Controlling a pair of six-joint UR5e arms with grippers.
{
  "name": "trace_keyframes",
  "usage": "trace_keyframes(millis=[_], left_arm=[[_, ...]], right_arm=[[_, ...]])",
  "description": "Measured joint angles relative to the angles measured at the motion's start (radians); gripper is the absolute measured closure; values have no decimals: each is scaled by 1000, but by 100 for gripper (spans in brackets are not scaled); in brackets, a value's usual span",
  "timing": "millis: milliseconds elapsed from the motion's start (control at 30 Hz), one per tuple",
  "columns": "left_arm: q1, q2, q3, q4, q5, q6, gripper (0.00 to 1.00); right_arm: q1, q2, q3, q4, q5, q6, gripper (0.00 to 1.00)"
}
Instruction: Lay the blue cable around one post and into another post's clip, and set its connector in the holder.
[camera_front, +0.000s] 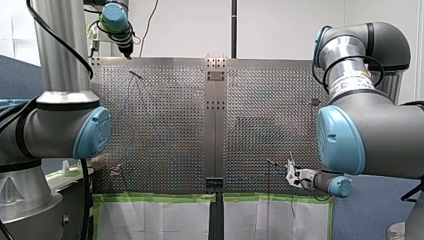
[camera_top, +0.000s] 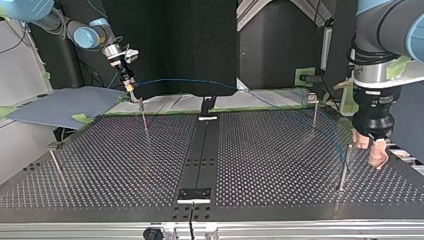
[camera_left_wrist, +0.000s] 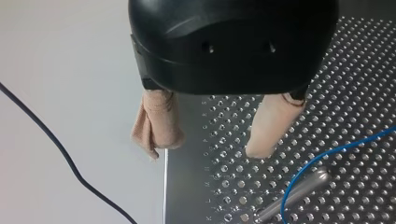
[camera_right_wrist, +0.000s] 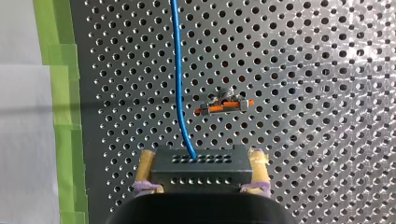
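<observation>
- Arms: two. My right gripper (camera_right_wrist: 201, 159) has two yellow-padded fingers (camera_right_wrist: 146, 164) clamped on the sides of the connector (camera_right_wrist: 201, 171), which is one black block with rows of small holes.
- Blue cable (camera_right_wrist: 178, 74): one. It leaves the connector's upper face and runs ahead of the gripper over the perforated table (camera_right_wrist: 327, 56).
- Ahead of the connector there is one orange clip (camera_right_wrist: 225, 106) on a post top. The cable passes just beside it, apart from it.
- Top view, upper left: the connector is held in the air over the table's far edge.
- From there the cable spans the far side toward the right. It then drops to the near-right post (camera_top: 344, 170).
- Posts counted in the top view: four.
  - Left half: a far-left post (camera_top: 144, 117) and a near-left post (camera_top: 56, 165).
  - Right half: a far-right post (camera_top: 315, 111) and the near-right one.
- My left gripper (camera_top: 370, 150), top view lower right, is just beside the near-right post.
- Its two beige pads (camera_left_wrist: 159, 130) are spread wide with nothing between them.
- Left wrist view: the cable curves past that post, ahead of the pads. I cannot tell whether it wraps around it.
</observation>
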Motion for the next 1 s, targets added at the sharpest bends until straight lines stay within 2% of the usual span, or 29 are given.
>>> trace_keyframes(millis=[800, 1000], left_arm=[[-1, 0, 0, -1, -8, 237, 0], [-1, 0, 0, -1, -13, 274, 0]], right_arm=[[1, 0, 0, 8, 0, -6, 100], [1, 0, 0, 8, 0, -6, 100]])
